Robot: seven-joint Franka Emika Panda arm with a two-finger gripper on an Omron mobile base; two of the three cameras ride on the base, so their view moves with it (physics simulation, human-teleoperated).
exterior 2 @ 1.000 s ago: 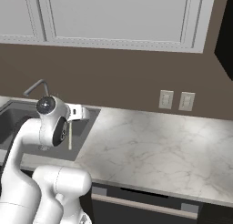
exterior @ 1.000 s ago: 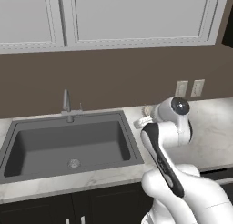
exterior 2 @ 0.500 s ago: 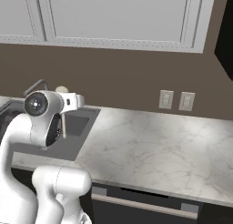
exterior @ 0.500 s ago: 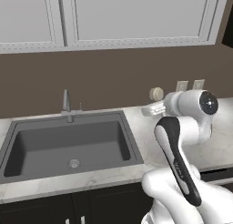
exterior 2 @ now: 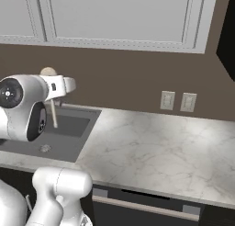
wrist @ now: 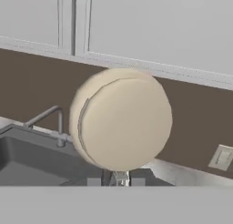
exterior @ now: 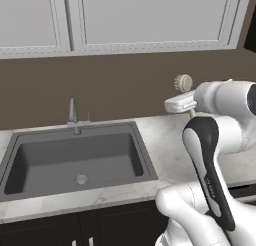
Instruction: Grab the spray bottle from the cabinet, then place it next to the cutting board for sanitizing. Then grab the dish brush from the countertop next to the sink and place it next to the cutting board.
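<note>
The end effector (exterior: 184, 104) is clenched on the dish brush (exterior: 183, 83), carried high above the worktop (exterior 2: 151, 147) just right of the sink (exterior: 75, 157), cream head up and the thin handle hanging below. My worry is the slim stick: a fast swing toward the cutting board could let it pivot or slide out and drop into the basin.

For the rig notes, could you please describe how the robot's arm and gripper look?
The arm is glossy white with rounded links, a black band along one link and a dark round joint cap. The gripper is a white block. No cables show.
</note>
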